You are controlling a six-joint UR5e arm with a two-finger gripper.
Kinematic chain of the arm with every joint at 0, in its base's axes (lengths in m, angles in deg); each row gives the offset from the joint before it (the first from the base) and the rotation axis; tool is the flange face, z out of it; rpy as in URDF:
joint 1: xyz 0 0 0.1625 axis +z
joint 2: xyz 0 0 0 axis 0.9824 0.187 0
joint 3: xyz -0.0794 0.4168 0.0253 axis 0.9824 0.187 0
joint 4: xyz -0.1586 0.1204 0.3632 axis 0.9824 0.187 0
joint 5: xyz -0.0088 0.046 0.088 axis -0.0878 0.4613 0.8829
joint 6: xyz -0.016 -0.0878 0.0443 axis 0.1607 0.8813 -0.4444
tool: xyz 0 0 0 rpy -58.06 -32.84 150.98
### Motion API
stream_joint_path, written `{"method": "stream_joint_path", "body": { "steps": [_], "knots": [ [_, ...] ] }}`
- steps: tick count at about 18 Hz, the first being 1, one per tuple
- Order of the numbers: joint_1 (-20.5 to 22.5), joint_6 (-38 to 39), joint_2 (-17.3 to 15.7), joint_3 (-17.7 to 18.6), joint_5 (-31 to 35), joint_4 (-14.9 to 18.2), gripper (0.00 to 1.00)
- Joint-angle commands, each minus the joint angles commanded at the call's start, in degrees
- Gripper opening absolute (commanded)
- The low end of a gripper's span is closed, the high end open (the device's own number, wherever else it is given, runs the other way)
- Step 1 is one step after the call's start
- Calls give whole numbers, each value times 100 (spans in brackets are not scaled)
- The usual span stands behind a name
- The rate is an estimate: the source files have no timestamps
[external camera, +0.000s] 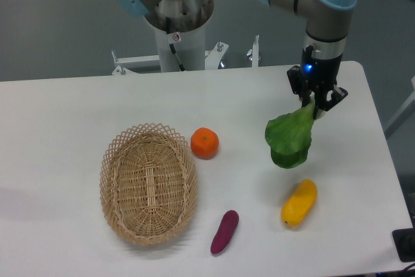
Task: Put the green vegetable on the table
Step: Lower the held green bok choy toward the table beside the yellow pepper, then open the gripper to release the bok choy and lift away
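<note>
From the fixed camera, my only view, I see the gripper [316, 103] at about 2 o'clock of the frame, pointing down over the table [58, 115]. Its jaws are closed on the pale stem end of the green vegetable [289, 141], whose broad dark leaves hang below and toward 7 o'clock from the fingers. The lowest leaf edge hangs clear of the white surface.

The yellow mango-shaped fruit [299, 202] lies on the tabletop at 6 o'clock from the vegetable, near it but apart. The purple eggplant piece [224, 231] lies farther round at 7 o'clock, close to the front edge. The orange [204, 143] sits at 9 o'clock from the vegetable, just beside the rim of the oval wicker basket [114, 186], which lies toward 8 o'clock of the frame. The robot base column [178, 27] stands behind the far table edge at 12 o'clock.
</note>
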Motion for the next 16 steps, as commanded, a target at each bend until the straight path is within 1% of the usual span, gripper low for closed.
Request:
{"method": "stream_joint_path", "body": {
  "steps": [2, 7, 12, 16],
  "knots": [
    [52, -202, 0, 79, 0, -9, 36],
    [307, -1133, 131, 246, 18, -26, 36],
    [580, -1811, 483, 290, 18, -26, 36],
    [589, -1900, 721, 343, 18, -79, 36]
  ]
}}
